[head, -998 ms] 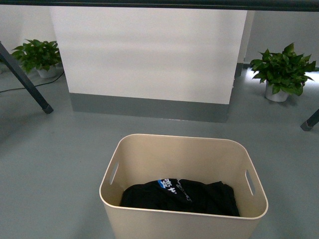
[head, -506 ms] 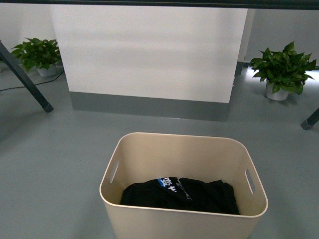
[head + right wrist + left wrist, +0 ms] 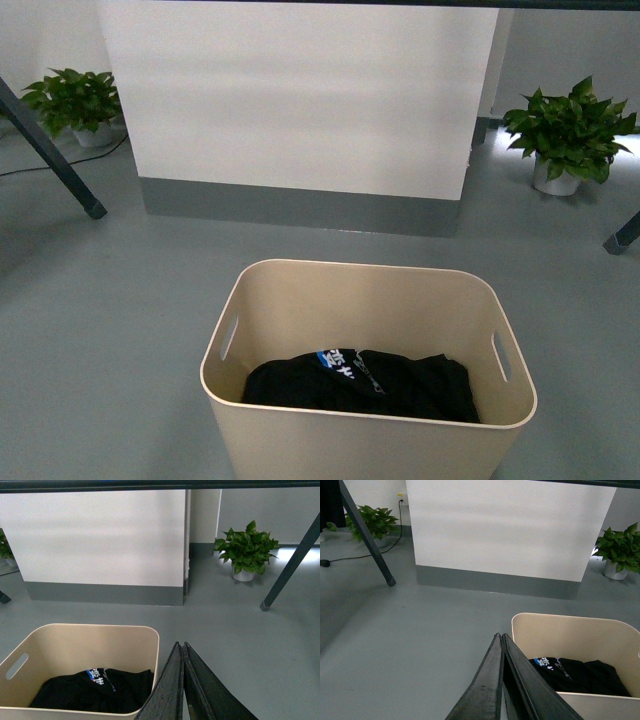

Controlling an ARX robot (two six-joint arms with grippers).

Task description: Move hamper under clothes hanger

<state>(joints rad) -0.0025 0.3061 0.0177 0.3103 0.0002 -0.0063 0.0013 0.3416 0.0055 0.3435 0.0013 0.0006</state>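
The beige hamper (image 3: 365, 305) stands on the grey floor close in front of me, with a black garment (image 3: 365, 385) lying in its bottom. The clothes hanger shows as a slanted dark grey leg (image 3: 50, 155) at the left, a foot (image 3: 622, 235) at the right, and a dark top bar (image 3: 400, 3) along the upper edge. Neither gripper appears in the front view. My left gripper (image 3: 500, 637) is shut and empty, just outside the hamper's (image 3: 570, 640) left short side. My right gripper (image 3: 180, 645) is shut and empty, just outside the hamper's (image 3: 85, 645) right side.
A white panel with a grey base (image 3: 300, 100) stands behind the hamper. Potted plants sit at the far left (image 3: 70, 100) and far right (image 3: 570, 130). A black cable (image 3: 350, 557) runs on the floor near the left hanger leg (image 3: 367, 537).
The front view has tipped slightly downward. The top bar has risen to the frame's edge and the panel looks slightly higher. The hamper keeps about the same place in front of me.
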